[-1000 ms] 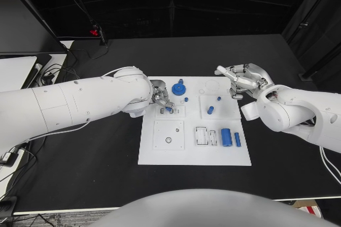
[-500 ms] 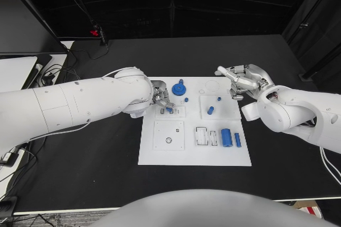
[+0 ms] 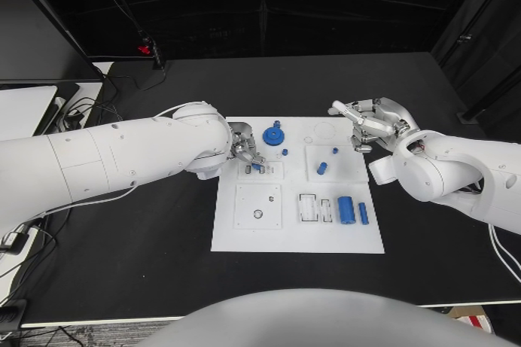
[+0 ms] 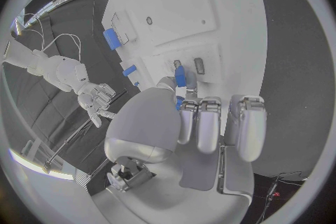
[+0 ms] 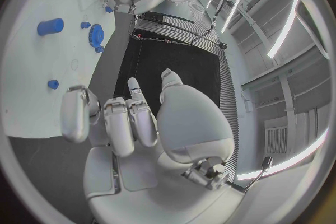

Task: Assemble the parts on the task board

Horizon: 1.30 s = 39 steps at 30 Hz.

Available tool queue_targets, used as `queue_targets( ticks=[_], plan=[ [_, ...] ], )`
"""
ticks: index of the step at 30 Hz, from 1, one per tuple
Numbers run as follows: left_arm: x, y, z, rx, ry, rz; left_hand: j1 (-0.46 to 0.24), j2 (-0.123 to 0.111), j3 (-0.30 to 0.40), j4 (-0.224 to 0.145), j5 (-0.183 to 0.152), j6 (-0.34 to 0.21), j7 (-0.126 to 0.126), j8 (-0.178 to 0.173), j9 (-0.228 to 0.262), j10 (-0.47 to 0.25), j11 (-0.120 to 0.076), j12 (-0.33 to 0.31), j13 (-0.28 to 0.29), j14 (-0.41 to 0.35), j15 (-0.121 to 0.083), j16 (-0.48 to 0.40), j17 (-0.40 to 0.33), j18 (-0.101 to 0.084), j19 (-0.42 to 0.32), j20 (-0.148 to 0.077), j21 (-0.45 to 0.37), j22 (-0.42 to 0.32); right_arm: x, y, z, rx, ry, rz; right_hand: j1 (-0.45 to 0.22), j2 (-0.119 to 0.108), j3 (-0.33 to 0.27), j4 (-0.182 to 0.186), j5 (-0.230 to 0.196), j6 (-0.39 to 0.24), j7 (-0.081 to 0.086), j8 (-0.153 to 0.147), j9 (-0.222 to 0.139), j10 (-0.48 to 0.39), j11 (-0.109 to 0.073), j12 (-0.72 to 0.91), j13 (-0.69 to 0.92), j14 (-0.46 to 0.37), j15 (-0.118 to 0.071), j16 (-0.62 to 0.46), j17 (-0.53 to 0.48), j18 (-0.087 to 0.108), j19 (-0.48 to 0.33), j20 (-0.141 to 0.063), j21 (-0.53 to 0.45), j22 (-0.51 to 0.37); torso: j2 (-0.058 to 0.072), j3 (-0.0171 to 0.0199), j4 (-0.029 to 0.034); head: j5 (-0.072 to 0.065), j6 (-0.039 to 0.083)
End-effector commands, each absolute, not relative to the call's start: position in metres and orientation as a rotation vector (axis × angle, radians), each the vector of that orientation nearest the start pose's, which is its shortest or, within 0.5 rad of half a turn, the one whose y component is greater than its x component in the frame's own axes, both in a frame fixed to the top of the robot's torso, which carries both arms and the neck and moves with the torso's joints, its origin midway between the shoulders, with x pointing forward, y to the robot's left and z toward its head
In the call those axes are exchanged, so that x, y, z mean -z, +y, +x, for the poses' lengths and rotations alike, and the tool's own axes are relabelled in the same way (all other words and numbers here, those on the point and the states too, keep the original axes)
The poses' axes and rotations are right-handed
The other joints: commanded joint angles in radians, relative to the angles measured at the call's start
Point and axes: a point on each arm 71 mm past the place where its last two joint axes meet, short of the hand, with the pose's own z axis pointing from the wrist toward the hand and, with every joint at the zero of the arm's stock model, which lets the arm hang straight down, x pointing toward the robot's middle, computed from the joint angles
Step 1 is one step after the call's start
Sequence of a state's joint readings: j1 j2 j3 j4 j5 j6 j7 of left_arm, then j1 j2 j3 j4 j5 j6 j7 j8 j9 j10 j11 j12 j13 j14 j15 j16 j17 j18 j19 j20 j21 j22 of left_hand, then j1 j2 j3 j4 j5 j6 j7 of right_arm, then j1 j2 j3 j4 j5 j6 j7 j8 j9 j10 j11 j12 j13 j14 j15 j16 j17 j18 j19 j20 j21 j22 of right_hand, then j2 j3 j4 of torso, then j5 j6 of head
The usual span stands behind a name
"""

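1. The head camera looks down from high up at the flat white task board (image 3: pixel 297 204).
2. Each wrist camera sits close behind its own hand.
3. All three see the board.

1 white task board (image 3: pixel 295 238) on the table. Blue parts showing in head view, approx 7: 1 gear-looking disc (image 3: pixel 272 135), 1 big cylinder (image 3: pixel 345 209), 1 slim bar (image 3: pixel 363 213) right beside it, 1 peg (image 3: pixel 321 167), 2 tiny studs (image 3: pixel 284 151) (image 3: pixel 334 150), plus 1 small piece (image 3: pixel 260 167) at the left hand's (image 3: pixel 243 150) fingertips. 2 hands total, incl. the right hand (image 3: pixel 370 123).
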<state>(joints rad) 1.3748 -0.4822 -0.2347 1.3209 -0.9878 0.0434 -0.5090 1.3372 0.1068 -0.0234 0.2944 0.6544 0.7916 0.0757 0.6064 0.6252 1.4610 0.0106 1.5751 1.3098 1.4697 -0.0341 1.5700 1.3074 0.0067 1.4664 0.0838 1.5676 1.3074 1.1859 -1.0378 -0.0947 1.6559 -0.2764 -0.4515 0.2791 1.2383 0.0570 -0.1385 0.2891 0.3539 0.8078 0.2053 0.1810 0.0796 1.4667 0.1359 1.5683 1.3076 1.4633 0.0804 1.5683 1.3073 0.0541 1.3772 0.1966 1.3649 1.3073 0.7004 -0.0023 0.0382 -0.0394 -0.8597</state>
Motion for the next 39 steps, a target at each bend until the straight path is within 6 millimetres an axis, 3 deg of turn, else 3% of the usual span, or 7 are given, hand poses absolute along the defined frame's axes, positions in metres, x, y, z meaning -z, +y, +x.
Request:
queue_targets(
  ticks=[1,39],
  plan=[
    [0.2116,0.0963,0.5090,0.437,2.286,-0.014,0.000,-0.001,0.007,0.000,-0.003,-0.006,-0.002,-0.006,0.000,0.110,0.004,-0.004,0.261,0.101,0.005,0.001,0.263,-0.007,0.104,0.002,0.003,0.263,0.1936,-0.2674,0.4516,-1.226,1.526,0.955,-0.002,0.009,-0.007,0.001,0.001,-0.009,0.010,0.006,0.001,0.104,0.008,0.003,0.263,0.108,0.006,0.002,0.264,0.009,-0.006,-0.002,-0.005,0.178,0.000,-0.0006,0.0000,0.000,-0.001],
    [0.2138,0.0874,0.5054,0.448,2.301,0.011,-0.014,-0.002,0.010,0.000,-0.011,-0.017,0.002,-0.008,0.006,0.110,0.007,-0.004,0.261,0.101,0.008,0.001,0.263,-0.007,0.104,0.005,0.003,0.263,0.1942,-0.2683,0.4517,-1.223,1.530,0.959,-0.003,0.011,-0.008,0.001,0.000,-0.010,0.010,0.008,0.001,0.104,0.009,0.003,0.263,0.108,0.006,0.002,0.264,0.009,-0.006,-0.002,-0.004,0.179,0.000,-0.0003,0.0004,-0.001,-0.002]
  ],
)
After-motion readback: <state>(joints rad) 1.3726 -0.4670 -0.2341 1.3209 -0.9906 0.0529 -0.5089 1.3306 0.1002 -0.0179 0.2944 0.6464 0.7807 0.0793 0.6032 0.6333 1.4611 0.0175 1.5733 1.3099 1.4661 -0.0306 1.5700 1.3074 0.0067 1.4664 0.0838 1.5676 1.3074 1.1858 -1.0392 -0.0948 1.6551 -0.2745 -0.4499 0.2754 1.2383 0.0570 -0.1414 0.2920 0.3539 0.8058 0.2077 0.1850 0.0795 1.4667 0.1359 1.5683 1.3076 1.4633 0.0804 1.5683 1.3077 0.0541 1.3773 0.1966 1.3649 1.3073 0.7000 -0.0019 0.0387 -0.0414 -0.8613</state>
